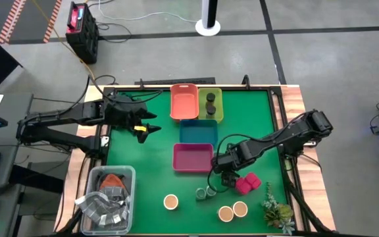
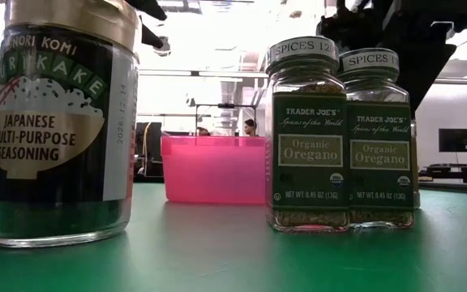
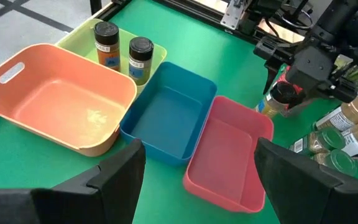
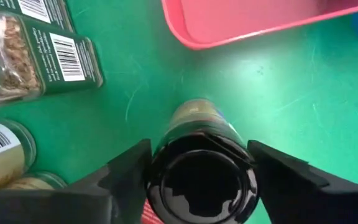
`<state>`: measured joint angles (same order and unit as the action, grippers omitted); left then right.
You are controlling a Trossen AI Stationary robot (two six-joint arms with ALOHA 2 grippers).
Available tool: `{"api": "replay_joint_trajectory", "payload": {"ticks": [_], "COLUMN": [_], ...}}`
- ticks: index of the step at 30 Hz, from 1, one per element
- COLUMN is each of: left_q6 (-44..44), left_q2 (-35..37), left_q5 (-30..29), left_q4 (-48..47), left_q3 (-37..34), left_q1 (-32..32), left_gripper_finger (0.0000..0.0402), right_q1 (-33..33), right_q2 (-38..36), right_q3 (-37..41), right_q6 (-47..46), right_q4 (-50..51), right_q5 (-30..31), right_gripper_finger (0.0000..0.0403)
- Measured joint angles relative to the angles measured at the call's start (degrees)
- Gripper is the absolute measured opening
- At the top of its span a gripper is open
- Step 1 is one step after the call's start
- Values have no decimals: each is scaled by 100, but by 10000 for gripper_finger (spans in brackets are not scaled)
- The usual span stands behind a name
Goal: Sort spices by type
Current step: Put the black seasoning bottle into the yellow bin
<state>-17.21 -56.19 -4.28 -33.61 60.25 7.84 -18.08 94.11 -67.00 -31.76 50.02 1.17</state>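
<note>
My right gripper [image 1: 225, 174] [image 4: 201, 163] stands over the mat just right of the pink tray [image 1: 193, 158], closing on a dark-lidded round jar [image 4: 199, 183] [image 3: 277, 99]. Two more dark-lidded jars [image 1: 210, 103] stand upright in the light green tray [image 1: 218, 112]. Two green-lidded oregano jars [image 1: 206, 192] [image 2: 339, 138] stand on the mat near the right gripper. Three tan-topped jars [image 1: 170, 201] [image 1: 233, 210] stand by the near edge. Two red-lidded spice containers stand right of the gripper. My left gripper [image 1: 147, 129] [image 3: 197, 177] is open, hovering left of the trays. My right gripper is closing on the dark jar at its black lid [image 4: 166, 186], one finger [image 4: 126, 171] on each side, coming from above and pointing down. The jar is upright below the fingers. Whether its base rests on the mat, I cannot tell.
Orange tray [image 1: 184, 102], blue tray [image 1: 198, 131] and pink tray sit mid-table, the orange one beside the light green tray. A clear bin [image 1: 107, 197] of packets fills the near left corner. A leafy sprig [image 1: 278, 210] lies near the right corner. Open green mat lies between the left gripper and the bin.
</note>
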Motion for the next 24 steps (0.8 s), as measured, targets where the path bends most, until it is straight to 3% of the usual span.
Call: {"api": "replay_joint_trajectory", "payload": {"ticks": [10, 18, 24], "left_q6": [-159, -454, -614], "left_q2": [101, 177, 179], "left_q5": [249, 405, 251], "left_q4": [-7, 19, 11], "left_q3": [0, 0, 0], "left_q1": [2, 2, 0], "left_gripper_finger": [289, 289, 289], "right_q1": [652, 2368, 3641], "right_q2": [-499, -1335, -1458], "right_q3": [0, 0, -284], "right_q6": [114, 925, 1959], "right_q4": [1124, 1674, 1720], "right_q5": [349, 560, 778], "right_gripper_finger": [234, 239, 239]}}
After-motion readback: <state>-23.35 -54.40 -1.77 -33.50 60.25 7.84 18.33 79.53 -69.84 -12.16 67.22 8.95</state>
